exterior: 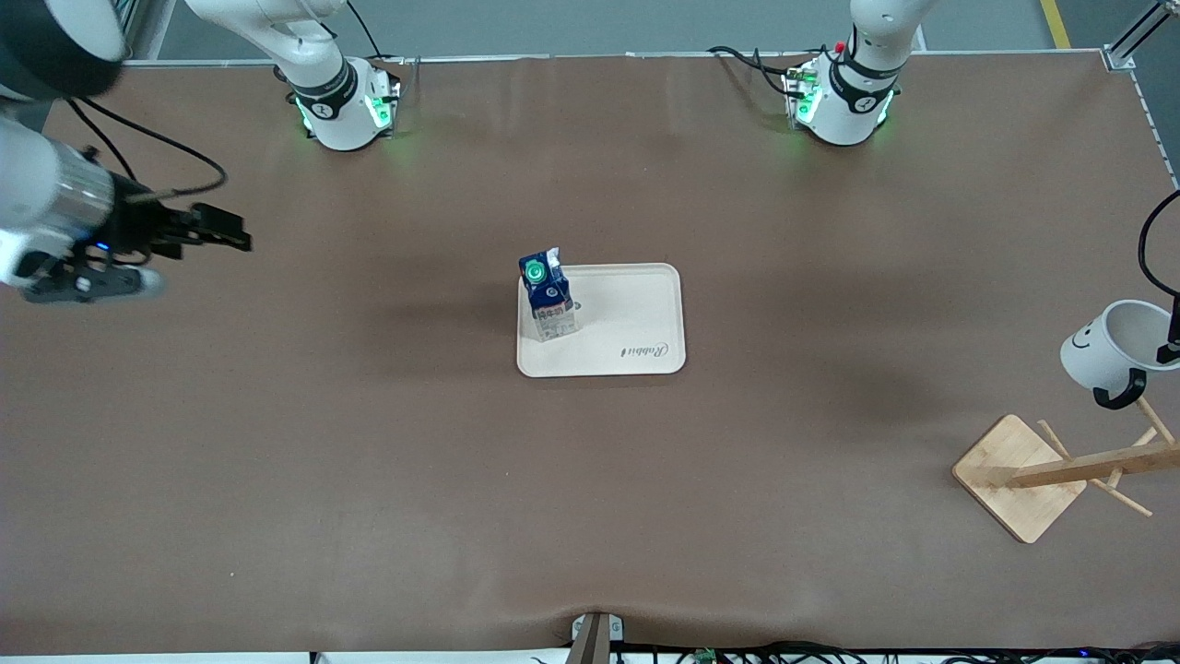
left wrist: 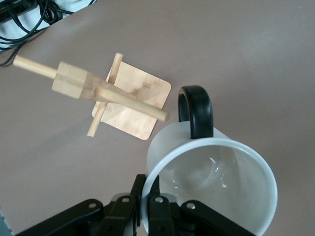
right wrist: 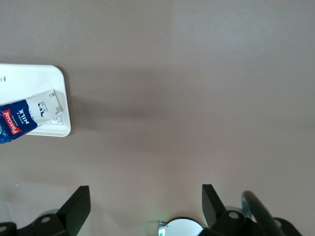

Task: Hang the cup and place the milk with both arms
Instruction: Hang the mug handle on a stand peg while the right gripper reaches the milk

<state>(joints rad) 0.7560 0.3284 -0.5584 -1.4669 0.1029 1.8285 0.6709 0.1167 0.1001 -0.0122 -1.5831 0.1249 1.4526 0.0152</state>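
The white cup [exterior: 1106, 355] with a black smiley and black handle hangs tilted in the air over the wooden rack [exterior: 1019, 475] at the left arm's end of the table. My left gripper [left wrist: 149, 196] is shut on the cup's rim [left wrist: 211, 182], one finger inside and one outside. The cup's handle [left wrist: 196, 110] points toward the rack's pegs [left wrist: 133, 101]. The dark-blue milk [exterior: 547, 297] stands upright on the pale tray [exterior: 636, 341] at mid-table. My right gripper [exterior: 221, 231] hovers open and empty over bare table toward the right arm's end; its wrist view shows the milk [right wrist: 29, 118] lying apart from it.
The tray [right wrist: 59, 83] has free room beside the milk, on the side toward the left arm's end. Brown table mat [exterior: 369, 461] spreads all round. Cables [exterior: 830, 653] run along the table edge nearest the front camera.
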